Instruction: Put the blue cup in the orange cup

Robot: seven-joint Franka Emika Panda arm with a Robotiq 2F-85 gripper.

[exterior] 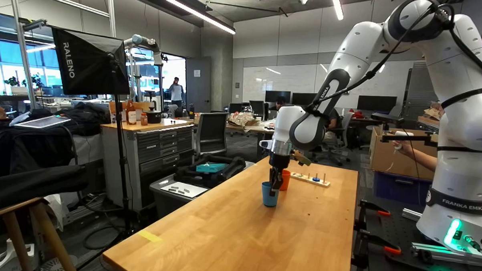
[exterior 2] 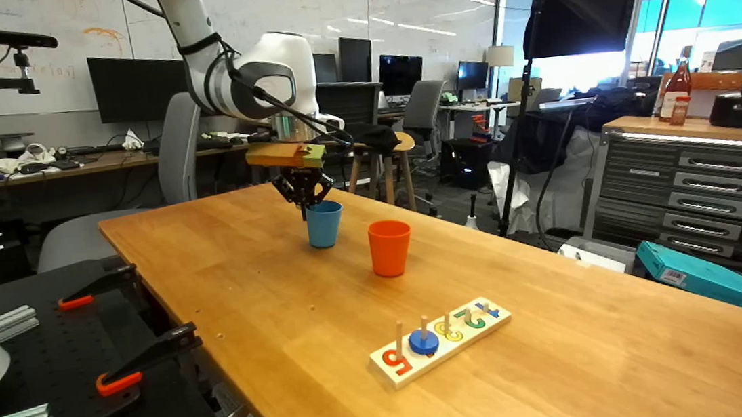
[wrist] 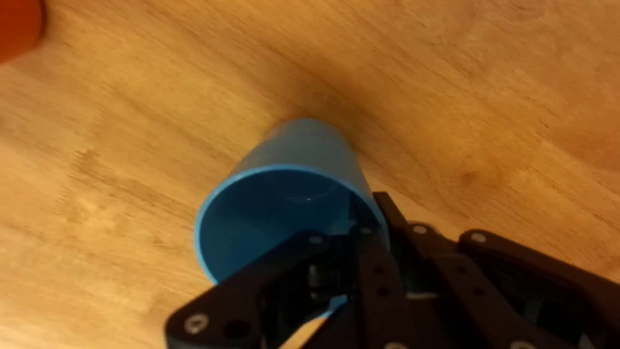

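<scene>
In an exterior view I see the gripper (exterior: 274, 187) pointing down at the upright blue cup (exterior: 268, 199). In an exterior view the orange cup (exterior 2: 389, 251) stands apart on the table (exterior 2: 562, 360). In the wrist view, nearly closed fingers (wrist: 389, 211) pinch the blue cup's wall, one inside, one out.

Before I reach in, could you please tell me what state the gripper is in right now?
Gripper: closed, holding the blue cup by its rim, one jaw inside, the other outside.
</scene>
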